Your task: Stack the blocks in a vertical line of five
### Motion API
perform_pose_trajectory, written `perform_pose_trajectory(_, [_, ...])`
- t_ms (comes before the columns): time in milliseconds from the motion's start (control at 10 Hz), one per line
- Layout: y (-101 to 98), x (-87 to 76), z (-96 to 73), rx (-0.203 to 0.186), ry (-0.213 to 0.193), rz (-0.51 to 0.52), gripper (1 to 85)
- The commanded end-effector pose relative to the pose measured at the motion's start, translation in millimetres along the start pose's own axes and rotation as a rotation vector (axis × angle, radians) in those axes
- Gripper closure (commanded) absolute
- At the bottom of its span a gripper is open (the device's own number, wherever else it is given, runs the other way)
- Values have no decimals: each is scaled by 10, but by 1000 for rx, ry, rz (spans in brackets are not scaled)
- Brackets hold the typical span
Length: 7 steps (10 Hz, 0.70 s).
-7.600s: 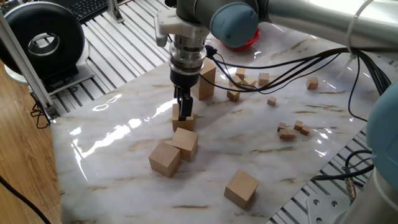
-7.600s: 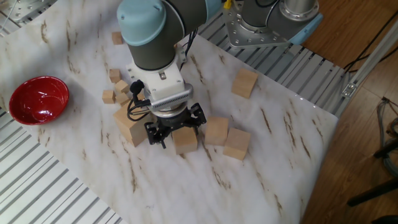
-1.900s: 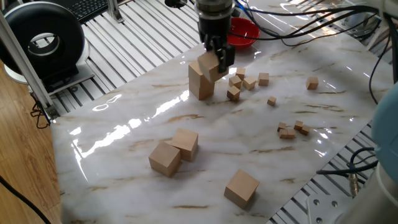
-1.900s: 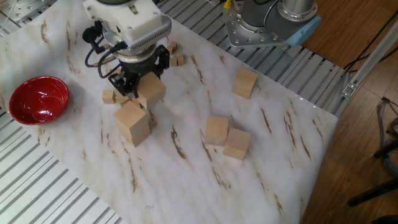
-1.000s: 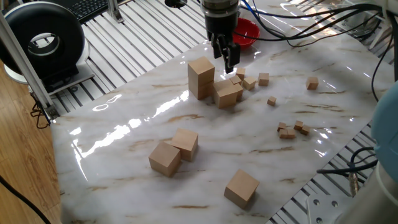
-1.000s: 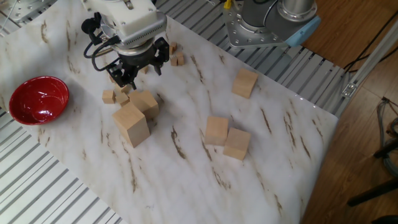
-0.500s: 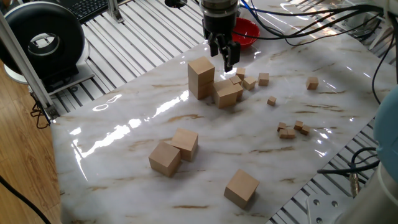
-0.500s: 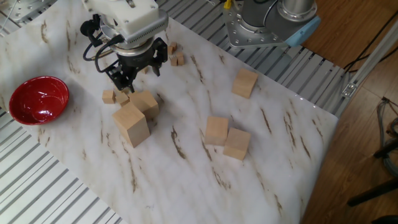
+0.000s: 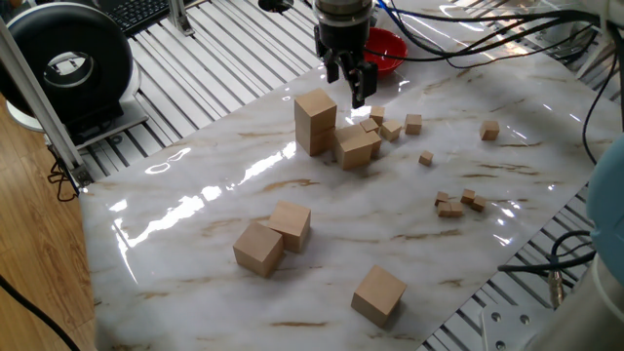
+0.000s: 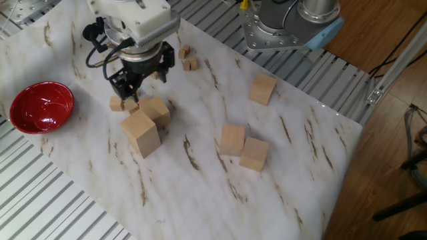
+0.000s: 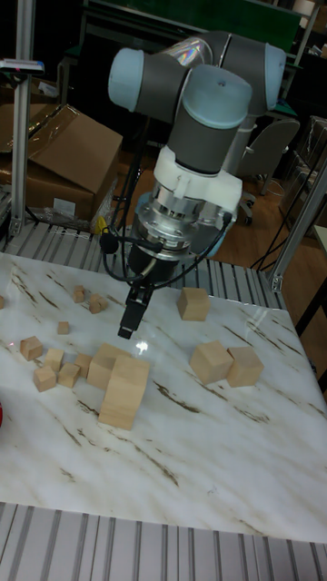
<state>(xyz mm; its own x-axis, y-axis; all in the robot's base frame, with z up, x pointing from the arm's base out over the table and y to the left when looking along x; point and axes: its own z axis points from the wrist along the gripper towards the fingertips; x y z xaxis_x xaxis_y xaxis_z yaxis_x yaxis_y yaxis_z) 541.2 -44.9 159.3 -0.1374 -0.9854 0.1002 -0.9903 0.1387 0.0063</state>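
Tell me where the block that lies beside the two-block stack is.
In one fixed view the block rests on the table, against the right of the stack, among tiny cubes.

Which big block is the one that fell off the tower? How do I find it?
Start at the red bowl at the table's edge, then find the tall stack of two big blocks near it. The block you want leans against that stack, under the end effector. It is far bigger than the tiny cubes beside it and sits crooked.
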Motion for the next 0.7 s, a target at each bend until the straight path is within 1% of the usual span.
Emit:
perform_pose_trajectory(0, [-199,190,125,75,13,-53,147])
perform_pose_trajectory(200, [-293,117,369,87,-46,-47,143])
perform_pose_trajectory(300, [-299,170,495,97,-50,-48,143])
perform_pose_trajectory(400, [-295,177,558,103,-60,-46,143])
perform_pose_trajectory(500, [-309,223,607,111,-48,-60,140])
perform_pose_trajectory(600, [-315,237,667,115,-47,-76,133])
